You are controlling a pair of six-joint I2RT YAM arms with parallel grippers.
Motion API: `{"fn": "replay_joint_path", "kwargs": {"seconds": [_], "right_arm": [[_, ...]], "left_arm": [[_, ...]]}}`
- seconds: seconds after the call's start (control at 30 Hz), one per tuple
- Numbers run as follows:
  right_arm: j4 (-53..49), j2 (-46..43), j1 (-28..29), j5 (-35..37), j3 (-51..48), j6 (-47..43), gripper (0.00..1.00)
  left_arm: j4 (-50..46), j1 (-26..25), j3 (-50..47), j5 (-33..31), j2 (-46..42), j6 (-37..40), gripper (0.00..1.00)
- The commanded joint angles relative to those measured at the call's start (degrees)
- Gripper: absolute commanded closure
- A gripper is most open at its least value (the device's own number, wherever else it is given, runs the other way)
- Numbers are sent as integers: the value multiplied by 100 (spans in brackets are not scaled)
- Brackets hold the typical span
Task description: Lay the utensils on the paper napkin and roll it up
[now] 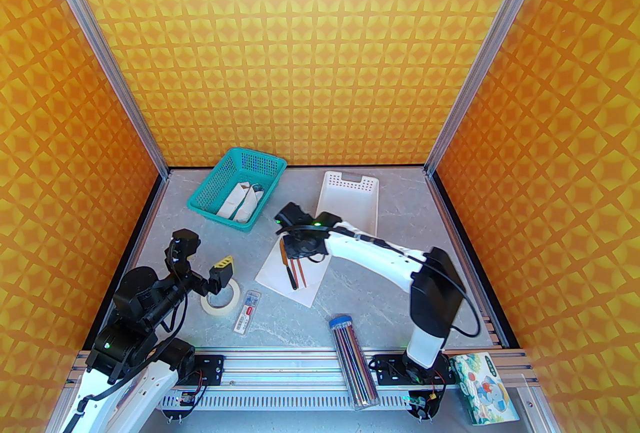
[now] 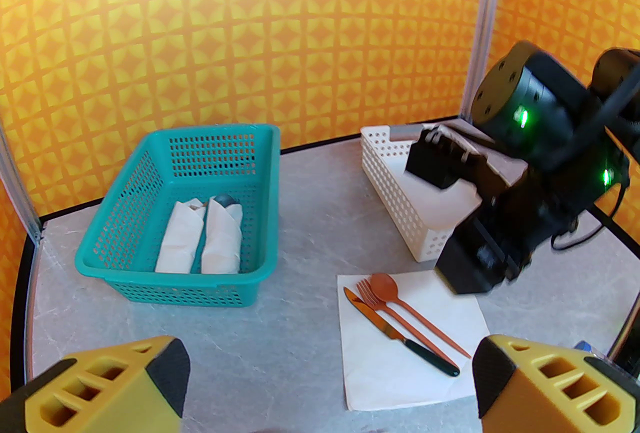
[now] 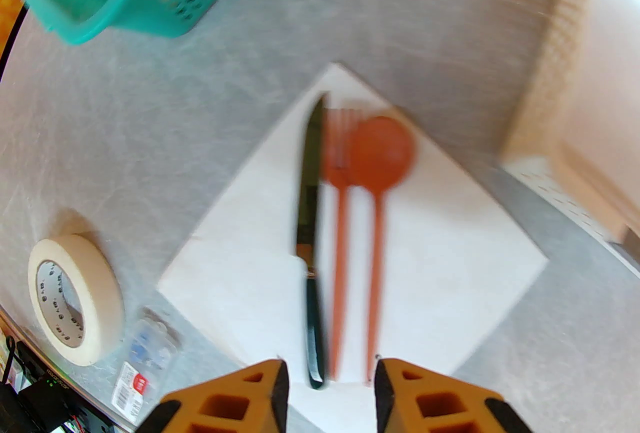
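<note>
White paper napkin (image 3: 440, 271) on the counter (image 3: 150, 96) carries knife (image 3: 307, 201), fork (image 3: 337, 221) and spoon (image 3: 380, 151) side by side. Right claw (image 3: 327, 373) hovers over their handle ends, parted and empty. Left claw (image 2: 330, 371) is spread wide. Tape roll (image 3: 100, 281) lettering is too blurred to read.

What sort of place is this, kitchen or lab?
Probably a lab test booth, not a kitchen: orange patterned panels on aluminium posts enclose a grey table, and two robot arms are bolted to a rail at its edge.

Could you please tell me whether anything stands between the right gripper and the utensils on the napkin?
Nothing visible does. The right gripper hovers over the handle ends of the knife, fork and spoon, lying side by side on the paper napkin; the tape roll sits aside.
</note>
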Motion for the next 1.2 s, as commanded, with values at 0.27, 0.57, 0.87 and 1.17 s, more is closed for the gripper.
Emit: {"fn": "replay_joint_path", "kwargs": {"seconds": [0.27, 0.57, 0.87, 1.17], "right_arm": [[688, -1546, -1274, -642, -1465, 97, 62], [1344, -2507, -2194, -1539, -2448, 429, 58], [1618, -2480, -2236, -1590, -2807, 446, 59], [1597, -2781, -2231, -1289, -3094, 463, 59]], "left_arm": [[-706, -274, 326, 434, 320, 151, 1], [-665, -1108, 347, 327, 894, 225, 0], [-536, -2611, 250, -665, 1680, 614, 2], [-139, -4217, 180, -2174, 2932, 1243, 1]]}}
